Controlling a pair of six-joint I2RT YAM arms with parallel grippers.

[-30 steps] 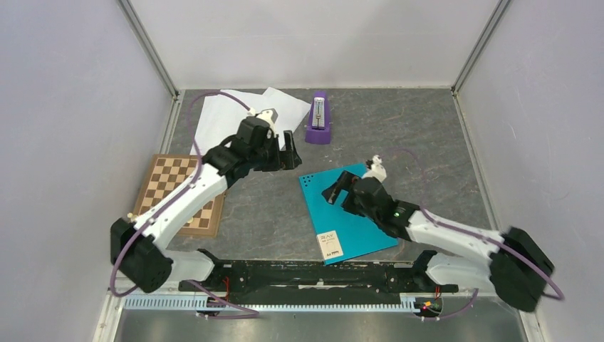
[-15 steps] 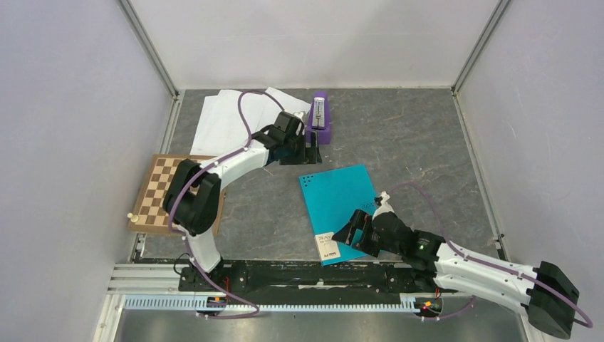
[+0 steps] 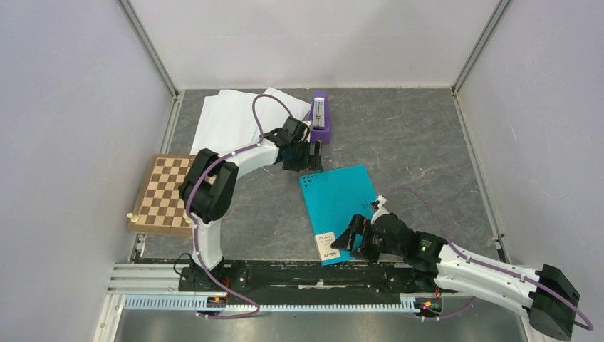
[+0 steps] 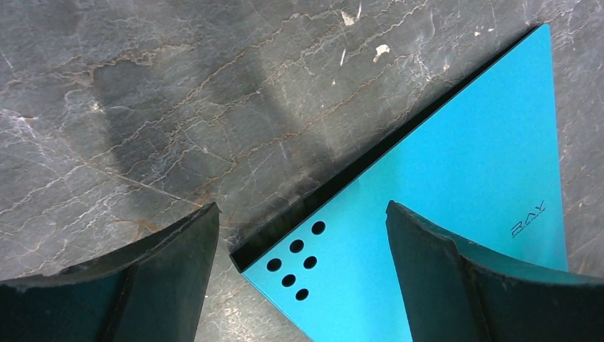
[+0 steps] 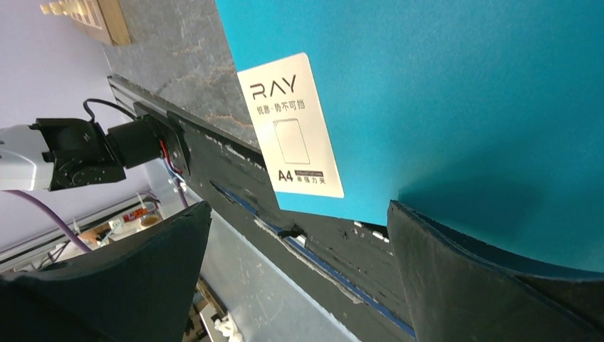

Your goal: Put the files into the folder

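Access to the folder [image 3: 340, 203] is blocked for now: it is laid flat and shut on the bench [image 3: 413, 135], teal cover up, so no sheet can be filed until a cover is lifted. The left end effector [image 3: 311, 155] is held over the folder's far-left corner, by the punched holes [image 4: 295, 260], jaws spread wide with nothing gripped; the corner is straddled, seemingly so that the edge can be caught. The right end effector [image 3: 349, 239] is poised at the folder's near edge, beside the white label [image 3: 329, 245], likewise spread and empty, probably to steady or raise that end. The files [image 3: 231, 121] are seen heaped beyond that far-left corner, apart from the folder.
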